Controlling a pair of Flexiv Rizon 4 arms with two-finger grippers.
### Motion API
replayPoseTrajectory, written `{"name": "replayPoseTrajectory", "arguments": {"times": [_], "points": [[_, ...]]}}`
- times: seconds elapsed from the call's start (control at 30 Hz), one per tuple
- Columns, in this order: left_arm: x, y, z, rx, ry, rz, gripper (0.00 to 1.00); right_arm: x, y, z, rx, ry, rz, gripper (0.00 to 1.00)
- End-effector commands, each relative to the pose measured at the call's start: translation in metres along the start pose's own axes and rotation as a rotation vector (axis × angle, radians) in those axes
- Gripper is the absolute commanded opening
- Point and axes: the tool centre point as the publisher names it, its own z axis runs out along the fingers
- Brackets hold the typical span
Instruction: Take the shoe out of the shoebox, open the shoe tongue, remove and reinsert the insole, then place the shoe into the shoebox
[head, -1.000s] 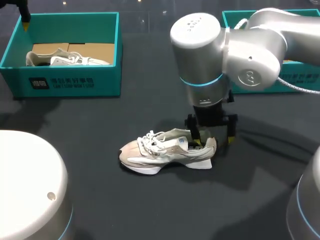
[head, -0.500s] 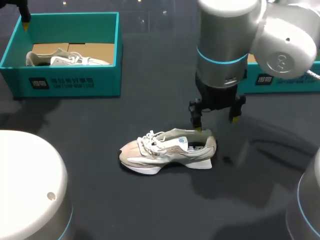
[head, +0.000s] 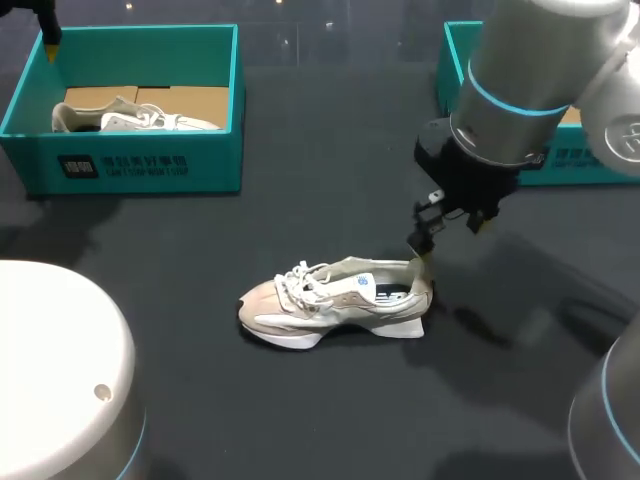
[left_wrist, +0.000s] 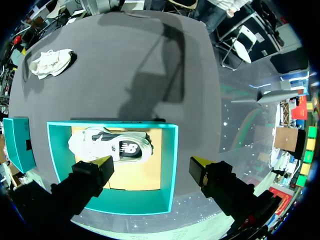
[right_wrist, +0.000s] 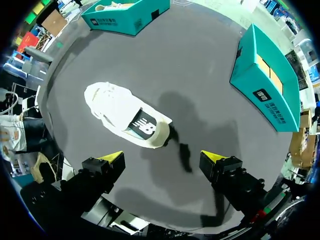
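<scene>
A beige and white shoe (head: 335, 300) lies on its sole in the middle of the dark table, toe to the left. My right gripper (head: 448, 235) hangs open just above and to the right of its heel, holding nothing. In the right wrist view the shoe (right_wrist: 127, 117) lies ahead of that gripper (right_wrist: 162, 159). My left gripper (left_wrist: 150, 167) stands open over the teal shoebox (left_wrist: 172, 165) at the far left. A second shoe (left_wrist: 112, 147) lies in that box on brown cardboard.
The left shoebox (head: 130, 160) stands at the table's back left. Another teal shoebox (head: 455, 60) stands at the back right, partly hidden by my right arm. Bare table lies around the shoe.
My right gripper has lifted away from the shoe's heel and swung up and to the right. The shoe stays where it was. The left arm has not moved.
</scene>
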Motion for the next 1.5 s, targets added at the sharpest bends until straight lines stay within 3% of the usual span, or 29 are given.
{"name": "replayPoseTrajectory", "arguments": {"times": [0.03, 0.1, 0.17, 0.2, 0.6, 0.77, 1.0, 1.07, 1.2, 1.33, 1.5], "points": [[0.0, -0.001, 0.0, -0.002, 0.001, 0.0, 1.0, -0.01, -0.004, -0.005, -0.302, 0.201, -0.258, 1.0], [0.0, -0.001, 0.0, -0.002, 0.001, 0.0, 1.0, -0.016, -0.003, -0.009, -0.388, 0.24, -0.422, 1.0], [0.0, -0.001, 0.0, -0.002, 0.001, 0.0, 1.0, -0.022, -0.007, -0.014, -0.607, 0.376, -0.67, 1.0], [0.0, -0.001, 0.0, -0.002, 0.001, 0.0, 1.0, -0.027, -0.008, -0.013, -0.647, 0.393, -0.685, 1.0], [0.0, -0.001, 0.0, -0.002, 0.001, 0.0, 1.0, -0.027, -0.008, -0.013, -0.647, 0.393, -0.685, 1.0], [0.0, -0.001, 0.0, -0.002, 0.001, 0.0, 1.0, -0.045, -0.003, 0.008, -0.748, 0.369, -0.81, 1.0], [0.0, -0.001, 0.0, -0.002, 0.001, 0.0, 1.0, -0.081, -0.005, 0.032, -0.782, 0.393, -0.882, 1.0], [0.0, -0.001, 0.0, -0.002, 0.001, 0.0, 1.0, -0.095, -0.008, 0.042, -0.771, 0.403, -0.876, 1.0], [0.0, -0.001, 0.0, -0.002, 0.001, 0.0, 1.0, -0.119, -0.024, 0.055, -0.844, 0.411, -0.904, 1.0], [0.0, -0.001, 0.0, -0.002, 0.001, 0.0, 1.0, -0.137, -0.04, 0.065, -0.82, 0.444, -0.905, 1.0], [0.0, -0.001, 0.0, -0.002, 0.001, 0.0, 1.0, -0.137, -0.04, 0.065, -0.82, 0.444, -0.905, 1.0]]}}
